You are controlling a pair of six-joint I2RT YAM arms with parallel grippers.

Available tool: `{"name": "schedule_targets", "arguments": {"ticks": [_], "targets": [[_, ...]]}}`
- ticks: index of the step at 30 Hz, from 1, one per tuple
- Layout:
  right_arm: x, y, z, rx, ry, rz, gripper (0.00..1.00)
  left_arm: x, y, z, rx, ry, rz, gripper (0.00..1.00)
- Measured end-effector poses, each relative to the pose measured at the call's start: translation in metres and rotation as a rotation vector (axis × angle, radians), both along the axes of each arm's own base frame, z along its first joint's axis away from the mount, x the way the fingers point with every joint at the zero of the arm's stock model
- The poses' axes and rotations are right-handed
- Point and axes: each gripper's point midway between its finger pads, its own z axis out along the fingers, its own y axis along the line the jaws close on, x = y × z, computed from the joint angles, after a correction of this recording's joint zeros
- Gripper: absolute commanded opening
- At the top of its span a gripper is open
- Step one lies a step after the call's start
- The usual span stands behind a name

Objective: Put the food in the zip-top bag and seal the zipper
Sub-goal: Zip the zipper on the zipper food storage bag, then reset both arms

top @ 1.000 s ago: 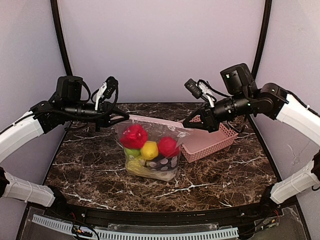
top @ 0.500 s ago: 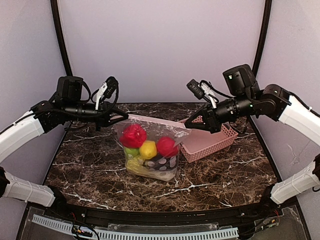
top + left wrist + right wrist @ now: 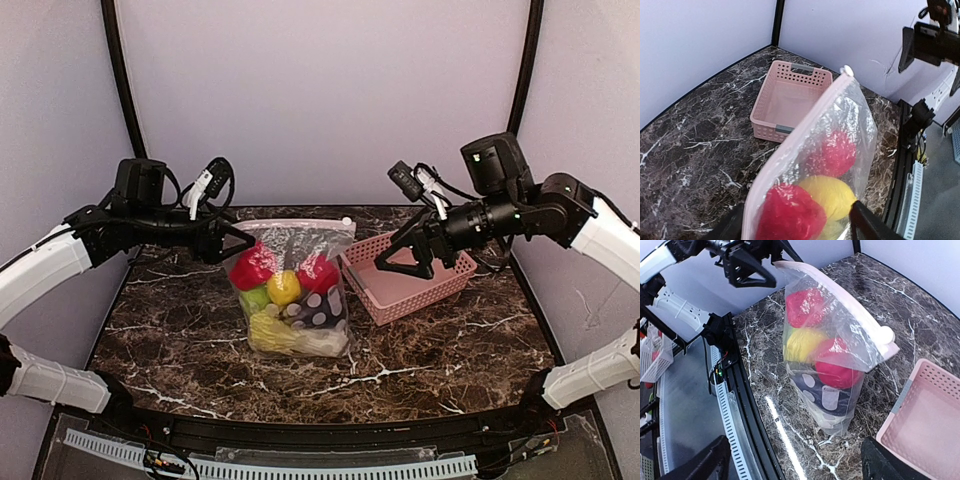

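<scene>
The zip-top bag [image 3: 292,290] stands on the marble table, clear with pale dots. Inside it lies the food: two red pieces [image 3: 252,268], a yellow one [image 3: 284,287], a green one [image 3: 256,298] and leafy cabbage [image 3: 275,330] at the bottom. The zipper [image 3: 295,224] runs along its top edge as a pinkish strip [image 3: 840,295] with a white slider [image 3: 846,70]. My left gripper [image 3: 238,243] is open, and the bag's left top corner [image 3: 790,165] sits loose between its fingers [image 3: 867,225]. My right gripper [image 3: 395,258] is open too, off to the right and apart from the bag [image 3: 825,355].
A pink lattice basket [image 3: 440,285] with nothing in it stands right of the bag, under my right gripper. Black frame posts and pale walls ring the table. The table's front rail [image 3: 735,410] lies close to the bag's near side.
Both grippers have opened and let go of the bag's top corners. The bag has sagged and its mouth edge has drawn narrower. The right gripper has pulled back to the right.
</scene>
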Motion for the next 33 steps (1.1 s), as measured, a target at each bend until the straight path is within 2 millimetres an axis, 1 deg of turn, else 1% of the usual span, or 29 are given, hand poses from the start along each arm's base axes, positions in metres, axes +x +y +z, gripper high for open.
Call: {"name": "schedule_targets", "arguments": {"ticks": [1,2,3,7,10,13,16,17,22,24,26,28,30,33], "targets": [[0.001,-0.001,0.001,0.004,-0.003,-0.012,0.97,-0.001,0.001,-0.002,-0.001,0.006,0.006,0.92],[0.003,-0.003,0.002,0.007,-0.011,-0.03,0.98,-0.003,0.003,-0.002,-0.005,0.015,0.016,0.97],[0.005,-0.005,0.002,0.008,-0.016,-0.049,0.98,-0.004,0.006,-0.001,-0.008,0.019,0.032,0.98],[0.02,-0.011,0.0,0.0,-0.034,-0.138,0.99,-0.001,0.018,0.009,-0.012,0.008,0.112,0.99],[0.035,-0.017,-0.008,-0.016,-0.033,-0.211,0.99,0.012,0.034,0.012,0.0,0.007,0.211,0.99],[0.053,-0.025,-0.02,-0.033,-0.023,-0.283,0.99,0.026,0.053,0.007,0.022,0.021,0.313,0.99],[0.071,-0.037,-0.036,-0.042,-0.002,-0.353,0.99,0.038,0.074,0.003,0.037,0.033,0.419,0.99],[0.078,-0.043,-0.042,-0.048,0.007,-0.38,0.99,0.04,0.081,0.001,0.038,0.036,0.448,0.99],[0.11,-0.077,-0.075,-0.055,0.061,-0.526,0.99,0.048,0.131,-0.016,0.045,0.062,0.627,0.99],[0.122,-0.095,-0.088,-0.051,0.085,-0.592,0.99,0.049,0.15,-0.026,0.048,0.079,0.691,0.99],[0.133,-0.117,-0.098,-0.039,0.092,-0.669,0.99,0.048,0.166,-0.035,0.056,0.097,0.746,0.99],[0.139,-0.142,-0.105,-0.023,0.082,-0.748,0.99,0.046,0.18,-0.044,0.07,0.102,0.796,0.99],[0.142,-0.163,-0.106,0.001,0.046,-0.816,0.99,0.041,0.19,-0.049,0.088,0.093,0.832,0.99],[0.141,-0.184,-0.102,0.045,-0.04,-0.881,0.99,0.032,0.198,-0.045,0.102,0.045,0.858,0.99]]}}
